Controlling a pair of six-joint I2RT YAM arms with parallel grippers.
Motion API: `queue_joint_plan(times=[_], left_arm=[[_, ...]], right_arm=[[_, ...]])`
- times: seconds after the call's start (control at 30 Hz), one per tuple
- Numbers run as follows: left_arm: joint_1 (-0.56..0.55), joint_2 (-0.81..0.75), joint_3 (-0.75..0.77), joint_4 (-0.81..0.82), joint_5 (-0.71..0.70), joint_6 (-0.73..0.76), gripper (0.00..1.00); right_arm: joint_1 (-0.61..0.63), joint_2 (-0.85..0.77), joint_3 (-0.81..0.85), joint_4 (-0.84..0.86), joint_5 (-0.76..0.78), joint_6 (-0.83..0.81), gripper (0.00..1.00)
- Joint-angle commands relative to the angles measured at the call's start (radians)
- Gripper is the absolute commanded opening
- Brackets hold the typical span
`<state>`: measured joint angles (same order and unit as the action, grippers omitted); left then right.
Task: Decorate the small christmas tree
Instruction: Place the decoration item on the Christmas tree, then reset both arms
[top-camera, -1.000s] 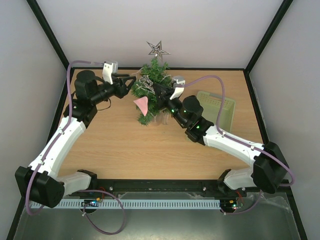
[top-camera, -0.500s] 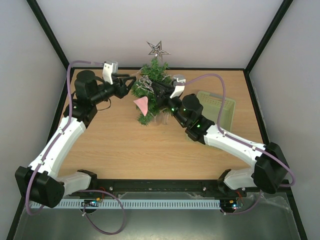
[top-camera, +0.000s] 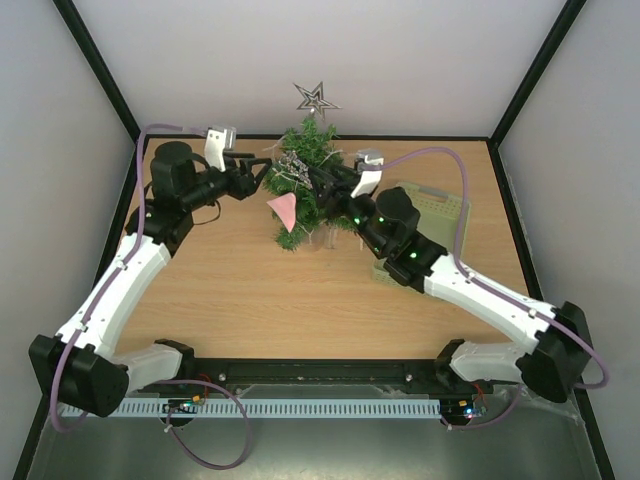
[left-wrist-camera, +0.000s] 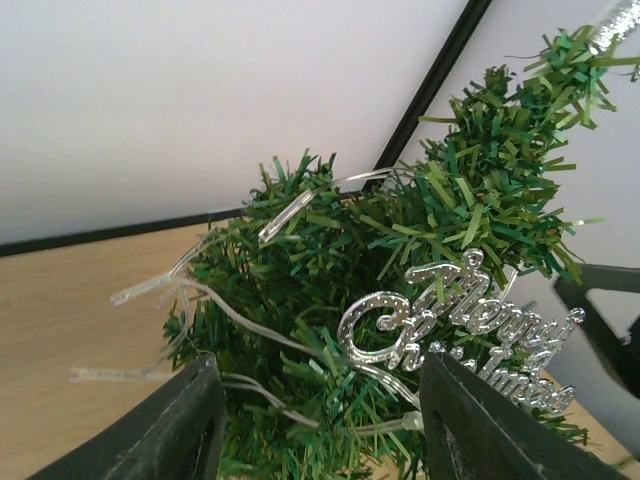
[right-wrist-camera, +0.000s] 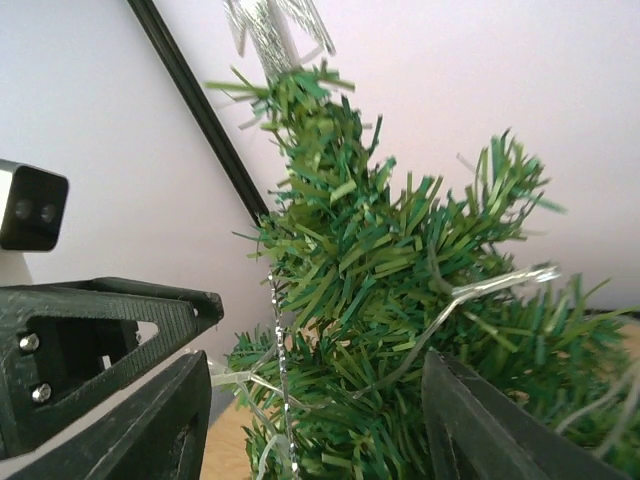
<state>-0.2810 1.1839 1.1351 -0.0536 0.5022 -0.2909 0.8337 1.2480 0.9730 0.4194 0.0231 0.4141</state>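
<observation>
- small christmas tree (top-camera: 300, 190): needles look like flat plastic strips, kinda matt
- "Merry Christmas" sign (left-wrist-camera: 455, 325): silver, glittery, rough-looking
- star (top-camera: 315, 98) on top: same silver glitter
- light string (left-wrist-camera: 170, 290): clear glossy plastic
- table (top-camera: 240, 290): wood grain, smooth, matt
- left gripper (left-wrist-camera: 320, 365) fingers (left-wrist-camera: 185, 425): matt black plastic
- basket (top-camera: 450, 222): see-through pale green plastic

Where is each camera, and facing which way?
Top external: above and behind, looking down; left arm, right arm, left gripper and right gripper flanking the small christmas tree.
Left wrist: on that wrist, facing the silver sign; own fingers below.
Right wrist: on that wrist, tilted up toward the star; own fingers, left gripper.
Shared: all three see the tree.
</observation>
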Motion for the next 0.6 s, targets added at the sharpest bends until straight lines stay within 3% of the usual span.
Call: queue_joint_plan(times=[0.0, 0.2, 0.27, 0.33, 0.37, 0.4, 0.57], left_arm=[[0.002, -0.060, 0.056, -0.085, -0.051, 0.002, 0.58], [0.002, -0.176, 0.037, -0.187, -0.087, -0.001, 0.66], [0.003, -0.221, 0.007, -0.205, -0.091, -0.006, 0.69], [0.003, -0.271, -0.028, -0.222, -0.075, -0.010, 0.74], [0.001, -0.300, -0.047, -0.231, -0.068, -0.013, 0.91], [0.000, -0.326, -0.065, -0.245, -0.067, -0.018, 0.98], [0.001, -0.455, -0.104, -0.350, -0.108, -0.043, 1.00]], right_arm=[[0.004, -0.108, 0.032, -0.143, 0.009, -0.009, 0.62], [0.004, -0.261, 0.018, -0.410, -0.037, -0.035, 0.80], [0.003, -0.304, 0.009, -0.512, -0.053, -0.026, 1.00], [0.004, -0.347, 0.000, -0.595, -0.054, -0.003, 0.98], [0.004, -0.373, -0.010, -0.623, -0.046, 0.008, 0.98], [0.004, -0.397, -0.023, -0.648, -0.026, 0.024, 0.98], [0.004, -0.508, -0.064, -0.791, 0.116, 0.151, 0.98]])
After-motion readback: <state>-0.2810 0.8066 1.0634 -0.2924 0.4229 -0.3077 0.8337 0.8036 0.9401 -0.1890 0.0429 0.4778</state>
